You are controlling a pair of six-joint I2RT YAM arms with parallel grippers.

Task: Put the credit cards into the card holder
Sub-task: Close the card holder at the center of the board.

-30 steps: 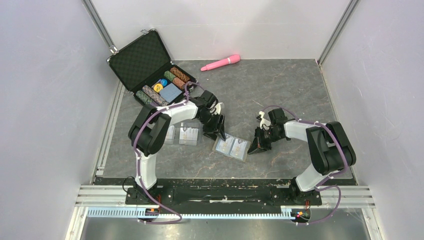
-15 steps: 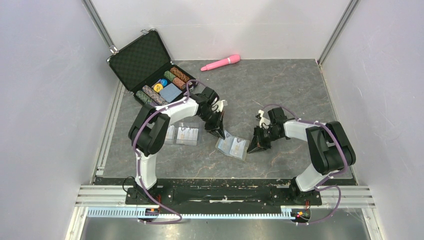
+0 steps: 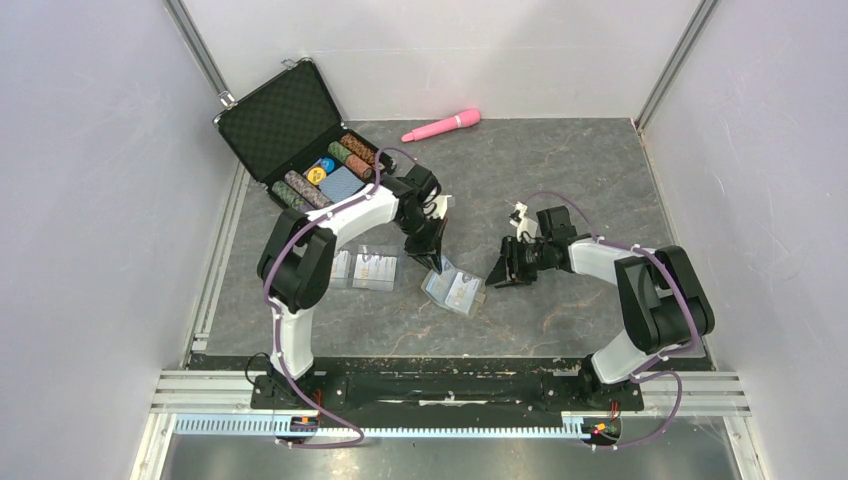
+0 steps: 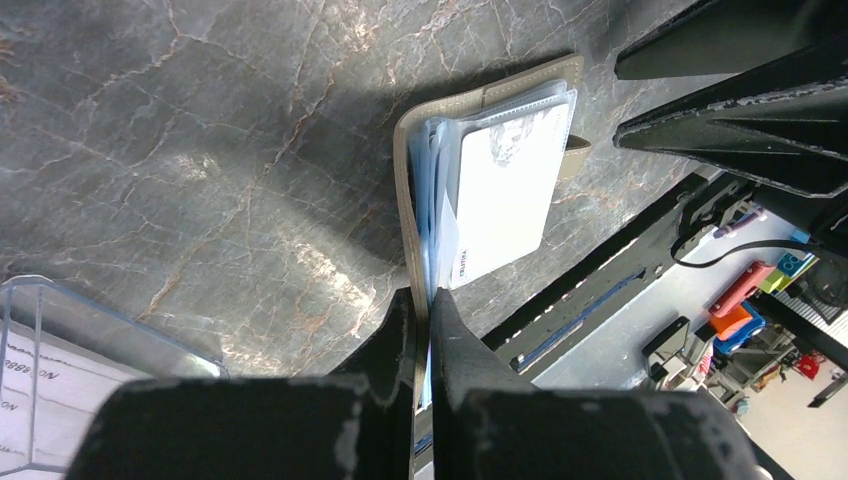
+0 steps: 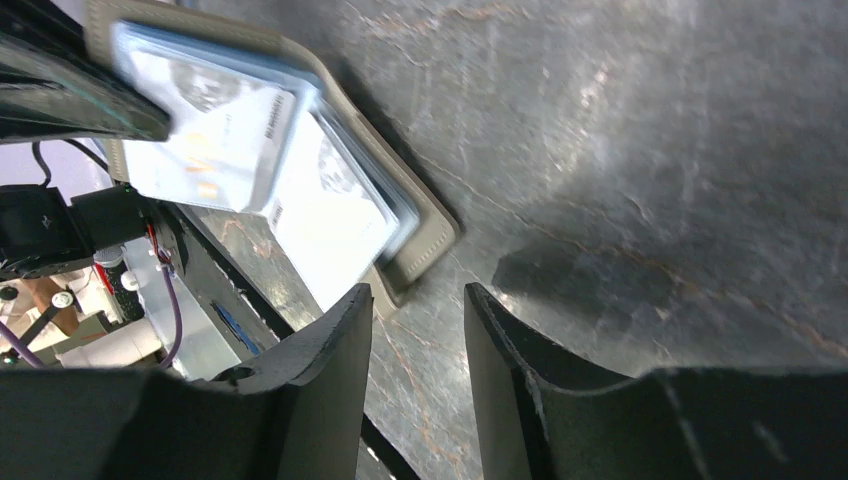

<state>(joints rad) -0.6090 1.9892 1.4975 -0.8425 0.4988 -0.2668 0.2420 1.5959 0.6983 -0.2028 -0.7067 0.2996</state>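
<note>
The left fingers (image 4: 452,350) were pressed together, clamped on the near end of the card holder (image 4: 404,200), pinching its tan cover and pale-blue lining. From that grip the holder ran straight away from them, lying open on the counter (image 3: 560,180) near the middle of its near half. Its long axis pointed at the right fingers (image 5: 500,330). Those stood apart and empty, with bare counter between them, just off the holder's far corner and not touching it.

A white card (image 4: 505,190) already sat in one of the holder's sleeves. The loose credit cards (image 3: 377,268) lay just beyond the holder, toward the counter's left edge, apparently in a clear tray (image 4: 40,330). That placed them on the left arm's side, with the holder between them and the free right fingers. I judged a right-arm pick would have to reach across it.

The slotted card carried a short line of print along one edge, too small to read. The print on the cards in the tray began "NO", followed by digits cut off at the edge of view.
</note>
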